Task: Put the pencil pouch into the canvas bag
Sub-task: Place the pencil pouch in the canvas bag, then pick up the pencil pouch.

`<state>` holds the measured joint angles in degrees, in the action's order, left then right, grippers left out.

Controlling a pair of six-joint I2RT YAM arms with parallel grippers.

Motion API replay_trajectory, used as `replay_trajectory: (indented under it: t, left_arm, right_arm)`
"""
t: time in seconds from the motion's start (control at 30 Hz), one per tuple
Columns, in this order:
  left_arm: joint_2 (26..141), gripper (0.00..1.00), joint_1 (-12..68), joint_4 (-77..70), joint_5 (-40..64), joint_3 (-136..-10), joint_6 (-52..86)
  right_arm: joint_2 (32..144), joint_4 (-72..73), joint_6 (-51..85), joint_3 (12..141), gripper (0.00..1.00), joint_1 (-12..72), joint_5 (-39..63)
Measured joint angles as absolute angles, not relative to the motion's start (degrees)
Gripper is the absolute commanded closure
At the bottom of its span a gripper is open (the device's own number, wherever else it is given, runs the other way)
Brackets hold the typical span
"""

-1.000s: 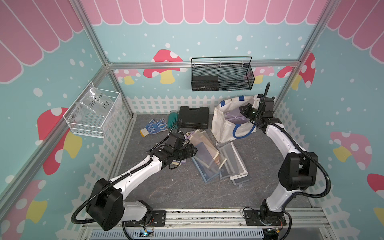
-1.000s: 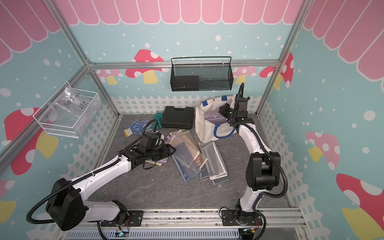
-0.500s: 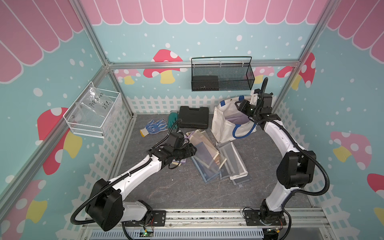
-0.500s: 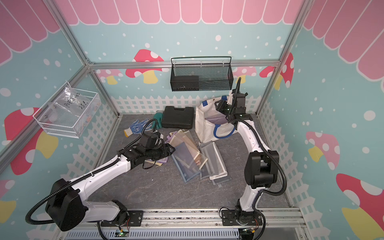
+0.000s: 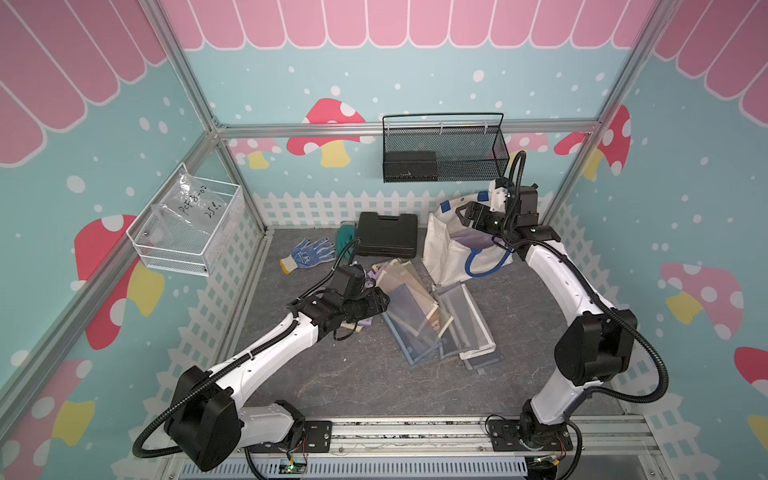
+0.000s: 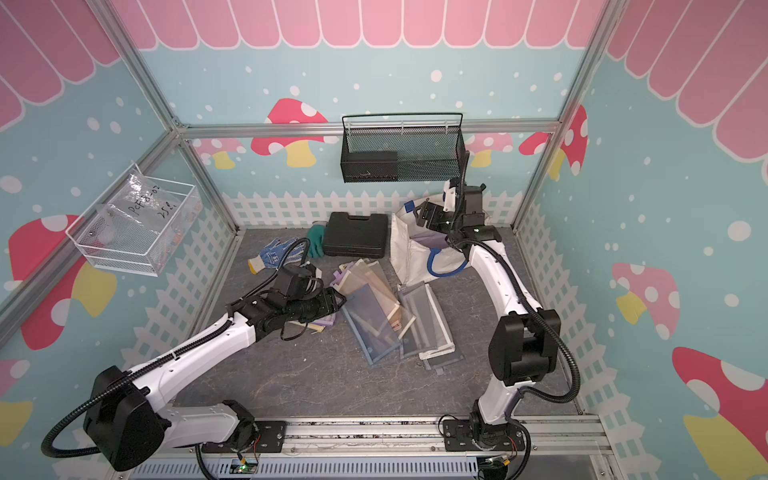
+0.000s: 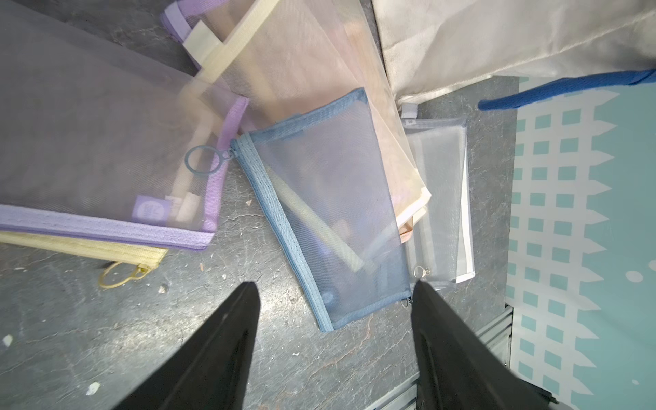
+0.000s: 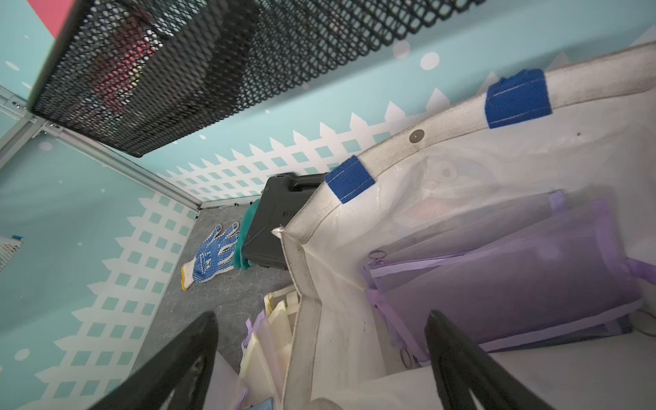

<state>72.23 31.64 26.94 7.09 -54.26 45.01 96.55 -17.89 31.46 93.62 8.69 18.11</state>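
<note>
Right wrist view: my right pincer (image 8: 319,316) hangs wide open and empty above the bag (image 8: 390,156), far right, mouth up to take drops; a purple pouch (image 8: 514,277) lies inside. My left pincer (image 7: 333,284), open and empty, hovers over a blue pouch (image 7: 326,213) on the bench (image 7: 106,337), probably next.

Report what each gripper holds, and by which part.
Nothing is held. The left gripper hangs open above the blue pouch; the right gripper stands open over the canvas bag.
</note>
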Motion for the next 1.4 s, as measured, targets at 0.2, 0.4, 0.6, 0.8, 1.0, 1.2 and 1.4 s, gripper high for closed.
replay_trajectory:
  t: [0.2, 0.4, 0.6, 0.8, 1.0, 1.2, 1.4]
  left_arm:
    - [68.16, 0.28, 33.89, 30.35, 4.91, -53.28, 45.58]
    - [65.19, 0.25, 39.66, 32.75, 1.98, -52.18, 48.93]
    - [63.96, 0.14, 46.06, 33.39, -0.78, -50.06, 53.49]
    - [63.64, 0.13, 47.37, 32.84, -0.69, -46.22, 54.89]
    - [64.12, 0.16, 46.96, 30.17, 2.90, -44.58, 53.54]
    - [64.29, 0.21, 43.24, 21.54, 8.97, -37.69, 53.82]
    - [66.28, 0.22, 39.62, 16.86, 13.91, -33.61, 53.78]
  right_arm:
    - [91.90, -20.43, 27.42, 93.60, 0.05, 9.85, 17.32]
    - [85.41, -21.82, 23.79, 88.77, 0.05, 12.51, 17.65]
    - [77.78, -24.58, 22.50, 76.71, 0.05, 17.06, 17.82]
    - [73.34, -26.94, 23.68, 67.68, 0.05, 23.22, 17.21]
    - [74.65, -27.24, 27.00, 61.95, 0.07, 29.61, 16.67]
    - [79.79, -27.03, 29.71, 58.67, 0.10, 32.32, 17.06]
    - [83.29, -24.23, 31.11, 56.25, 0.18, 32.58, 19.31]
